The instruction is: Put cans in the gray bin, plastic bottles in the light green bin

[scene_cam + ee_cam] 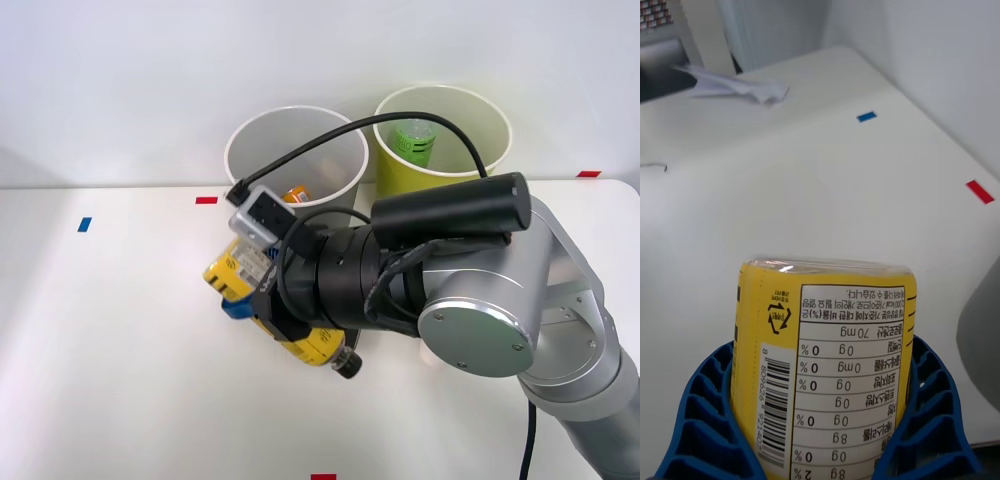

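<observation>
We see the white table [120,330], then the gray bin [250,150] holding an orange can [297,193], beside the light green bin [480,120] holding a green bottle [412,142]. Our right tool [820,420] clasps the yellow-labelled bottle [827,360] above the table; its label reads "70 mg", with a barcode.

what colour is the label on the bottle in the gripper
Yellow, with a white nutrition panel; the bottle shows best in the right wrist view.

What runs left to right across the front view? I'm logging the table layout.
Blue tape mark → yellow bottle in the right claw → gray bin → light green bin → red tape mark.
</observation>
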### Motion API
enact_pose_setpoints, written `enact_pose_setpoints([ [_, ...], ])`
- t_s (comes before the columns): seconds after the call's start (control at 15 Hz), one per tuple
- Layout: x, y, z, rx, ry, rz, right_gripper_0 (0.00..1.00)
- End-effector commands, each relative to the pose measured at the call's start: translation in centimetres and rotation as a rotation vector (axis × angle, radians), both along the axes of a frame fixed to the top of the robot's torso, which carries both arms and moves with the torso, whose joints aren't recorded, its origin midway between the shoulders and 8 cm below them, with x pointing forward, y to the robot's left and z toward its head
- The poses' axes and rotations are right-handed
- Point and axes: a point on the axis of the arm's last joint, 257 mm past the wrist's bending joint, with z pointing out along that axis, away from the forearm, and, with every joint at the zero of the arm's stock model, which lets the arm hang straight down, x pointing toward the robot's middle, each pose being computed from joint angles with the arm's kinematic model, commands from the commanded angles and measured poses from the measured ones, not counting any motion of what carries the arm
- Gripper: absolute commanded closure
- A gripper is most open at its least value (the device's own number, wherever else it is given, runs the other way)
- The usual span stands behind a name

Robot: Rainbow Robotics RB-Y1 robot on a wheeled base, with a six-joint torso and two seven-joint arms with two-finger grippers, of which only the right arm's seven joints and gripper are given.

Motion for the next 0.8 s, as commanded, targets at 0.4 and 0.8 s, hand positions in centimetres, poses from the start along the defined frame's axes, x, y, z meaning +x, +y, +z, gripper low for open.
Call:
enact_pose_setpoints([
  [0.4,6.5,-4.9,10.7,0.479,-0.155,-0.207,1.0],
  [0.8,10.3,-11.8,18.6,0.698,-0.326,-0.375,1.0],
])
